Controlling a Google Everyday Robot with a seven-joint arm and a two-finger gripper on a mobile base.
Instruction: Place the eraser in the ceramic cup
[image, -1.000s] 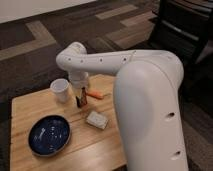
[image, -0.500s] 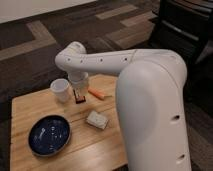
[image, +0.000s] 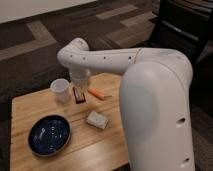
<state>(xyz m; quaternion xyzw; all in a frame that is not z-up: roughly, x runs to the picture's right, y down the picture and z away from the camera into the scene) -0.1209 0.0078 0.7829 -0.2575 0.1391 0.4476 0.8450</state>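
Note:
The eraser (image: 79, 95), a small dark reddish-brown block, is on the wooden table (image: 30, 107) just right of the white ceramic cup (image: 60, 90). My gripper (image: 79, 83) hangs at the end of the white arm directly over the eraser. Whether it touches the eraser I cannot tell. The cup stands upright, a short way left of the gripper.
A dark blue round plate (image: 49, 135) lies at the front left of the table. A white rectangular pad (image: 97, 119) sits in the middle, and a small orange piece (image: 99, 94) lies right of the eraser. My large white arm body (image: 160, 110) covers the table's right side.

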